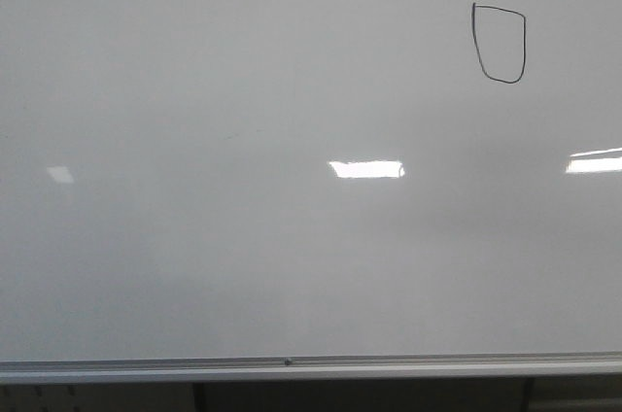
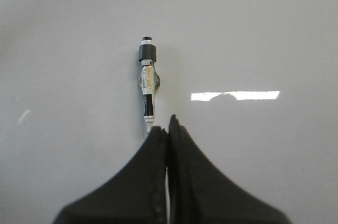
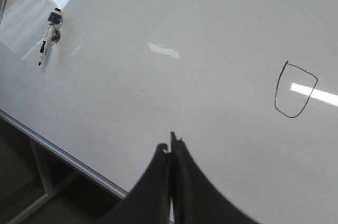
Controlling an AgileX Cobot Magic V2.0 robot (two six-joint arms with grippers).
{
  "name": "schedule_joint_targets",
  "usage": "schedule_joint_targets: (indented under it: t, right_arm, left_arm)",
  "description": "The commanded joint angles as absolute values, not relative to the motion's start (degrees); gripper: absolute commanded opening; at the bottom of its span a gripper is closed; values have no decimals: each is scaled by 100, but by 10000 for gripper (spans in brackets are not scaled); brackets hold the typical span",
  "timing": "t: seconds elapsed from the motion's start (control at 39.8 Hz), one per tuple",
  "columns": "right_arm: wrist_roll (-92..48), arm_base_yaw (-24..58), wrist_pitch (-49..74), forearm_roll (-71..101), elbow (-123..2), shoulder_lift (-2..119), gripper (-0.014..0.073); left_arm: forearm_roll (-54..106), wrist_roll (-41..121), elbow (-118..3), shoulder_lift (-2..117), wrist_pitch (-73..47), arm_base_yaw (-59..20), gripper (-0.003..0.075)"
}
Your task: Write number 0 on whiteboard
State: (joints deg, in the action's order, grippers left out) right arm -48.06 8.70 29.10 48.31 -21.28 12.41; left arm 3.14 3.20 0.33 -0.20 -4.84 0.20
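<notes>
The whiteboard (image 1: pixel 292 91) fills the front view, a glossy pale grey-white. The number 0 (image 1: pixel 525 43) is a thin black boxy closed loop at its upper right. It also shows in the right wrist view (image 3: pixel 276 92). A marker (image 2: pixel 148 81) with a dark cap end is stuck upright to the whiteboard (image 2: pixel 264 34), just beyond my left gripper (image 2: pixel 168 126), which is shut and empty. In the right wrist view the marker (image 3: pixel 49 36) lies alone far from the 0. My right gripper (image 3: pixel 171 145) is shut and empty in front of the board. Neither gripper shows in the front view.
A silver rail (image 1: pixel 292 365) runs along the board's bottom edge and also shows in the right wrist view (image 3: pixel 63 152). Bright glare patches (image 1: pixel 366 169) (image 1: pixel 595 161) lie on the board. Below the rail is dark space with a pale frame leg (image 3: pixel 42 174).
</notes>
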Motion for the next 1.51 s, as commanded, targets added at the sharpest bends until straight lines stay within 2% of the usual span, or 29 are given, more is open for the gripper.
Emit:
schedule_joint_targets:
  t: [0.0, 0.6, 0.75, 0.86, 1.06, 1.13, 1.23, 1.48]
  right_arm:
    - [-4805, 846, 2654, 4975, -2278, 1296, -60]
    - [-4805, 846, 2640, 4975, -2278, 1296, -60]
    - [-4743, 846, 2324, 4570, -2278, 1212, -60]
    - [-4130, 840, 2046, 3638, -2207, 1130, -60]
    - [-1233, 840, 957, 1106, -1582, 906, -60]
    - [-547, 836, 508, 320, -1232, 834, -60]
    - [-409, 729, 67, -89, -685, 721, -60]
    - [-409, 199, 0, -35, 38, 226, -60]
  left_arm:
    - [313, 264, 155, -129, 0, -21, -20]
    - [313, 264, 155, -129, 0, -21, -20]
    - [313, 264, 155, -129, 0, -21, -20]
    - [313, 264, 155, -129, 0, -21, -20]
    - [313, 264, 155, -129, 0, -21, -20]
    - [313, 264, 155, -129, 0, -21, -20]
    - [313, 264, 155, -129, 0, -21, -20]
    - [313, 264, 155, -129, 0, -21, -20]
